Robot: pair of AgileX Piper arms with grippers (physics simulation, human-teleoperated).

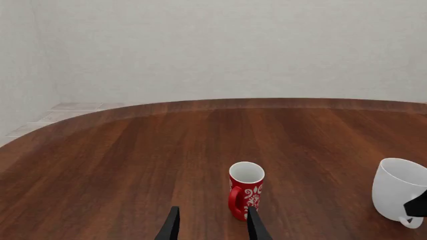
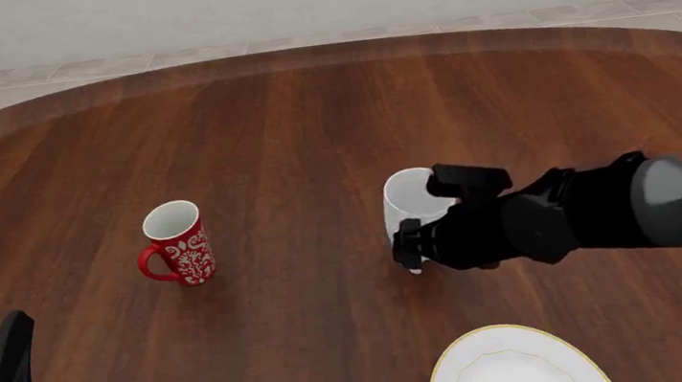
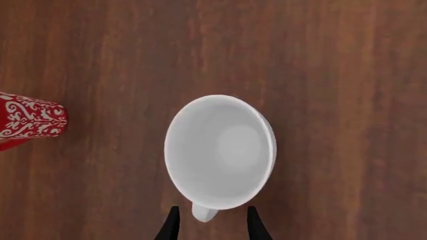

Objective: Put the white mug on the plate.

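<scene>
- Table (image 2: pixel 307 118) — dark wood with a curved far edge; it carries both mugs and the plate.
- Plate (image 2: pixel 566 358) — at the near edge, right of centre, cut off by the front view's lower border; nothing rests on it.
- Right gripper (image 3: pixel 210 225) — above the white mug, looking straight down into it; the fingers stand apart, straddling the handle, and grip nothing yet. This arm is much the nearer of the two.
- White mug (image 2: pixel 410 204) — upright at mid-table, beyond the plate, handle toward the near edge.
- Left gripper (image 1: pixel 212 225) — fingers parted, empty, at the near left corner, well short of the red mug (image 2: pixel 177 243).
</scene>
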